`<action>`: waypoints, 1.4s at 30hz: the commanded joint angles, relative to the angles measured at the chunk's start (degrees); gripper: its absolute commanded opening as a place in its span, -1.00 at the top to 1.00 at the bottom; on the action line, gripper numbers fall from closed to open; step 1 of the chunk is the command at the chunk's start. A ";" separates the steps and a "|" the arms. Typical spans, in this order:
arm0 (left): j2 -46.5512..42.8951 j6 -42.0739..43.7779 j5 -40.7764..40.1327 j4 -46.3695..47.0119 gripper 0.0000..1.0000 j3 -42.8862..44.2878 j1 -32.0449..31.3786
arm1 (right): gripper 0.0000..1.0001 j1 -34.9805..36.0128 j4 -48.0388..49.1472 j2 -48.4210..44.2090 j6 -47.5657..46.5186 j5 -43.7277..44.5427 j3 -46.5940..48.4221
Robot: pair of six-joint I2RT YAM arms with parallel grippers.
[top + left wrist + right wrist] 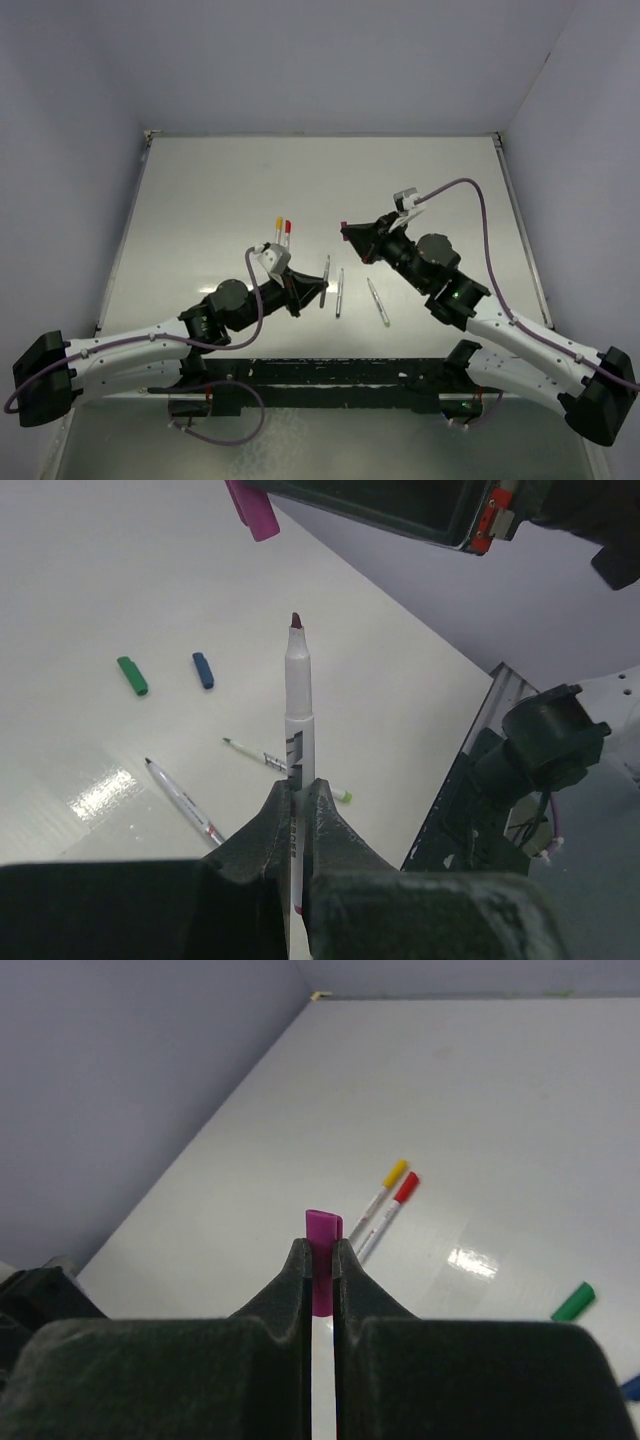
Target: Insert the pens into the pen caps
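My left gripper [320, 290] [297, 785] is shut on a pale pen [298, 710] with a dark purple tip and holds it tip up above the table. My right gripper [346, 232] [322, 1255] is shut on the purple cap [323, 1228], which also shows in the left wrist view [252, 505], just beyond and left of the pen tip, apart from it. Two uncapped pens [340, 292] [378, 302] lie on the table between the arms. A green cap [132, 675] [573, 1302] and a blue cap [203, 669] lie loose side by side.
Two capped pens, one yellow-capped [278, 228] [385, 1185] and one red-capped [287, 232] [397, 1198], lie side by side left of centre. The white table [220, 190] has raised rails along its left and right edges, and grey walls behind.
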 commanded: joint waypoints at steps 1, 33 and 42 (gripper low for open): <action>-2.30 -2.81 3.91 9.72 1.00 -1.72 -0.20 | 1.00 1.67 14.81 -3.43 0.48 -6.09 -2.85; -2.62 -7.77 3.81 16.63 1.00 -2.84 -0.20 | 1.00 3.52 43.78 1.18 8.16 -17.25 -10.79; -2.08 -7.21 4.44 16.77 1.00 -1.86 -0.25 | 1.00 3.68 43.81 2.35 8.06 -17.79 -10.72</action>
